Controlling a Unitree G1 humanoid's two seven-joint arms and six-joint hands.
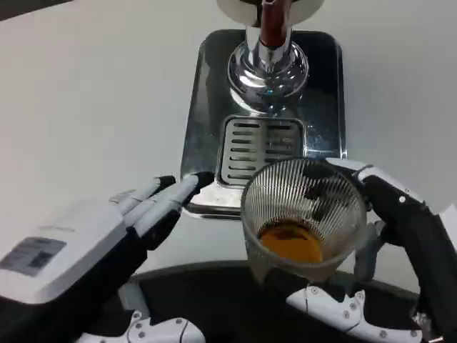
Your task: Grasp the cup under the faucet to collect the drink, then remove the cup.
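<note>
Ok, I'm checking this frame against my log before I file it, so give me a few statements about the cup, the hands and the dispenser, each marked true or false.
1. The right hand holds the ribbed glass cup. True.
2. The cup is empty. False: amber drink lies in its bottom.
3. The cup stands on the slotted drain grate. False: it is held in front of the metal tray, nearer the robot.
4. The left hand holds nothing, its fingers reaching toward the tray's front corner. True.
5. The faucet rises over the tray's far end. True.
</note>
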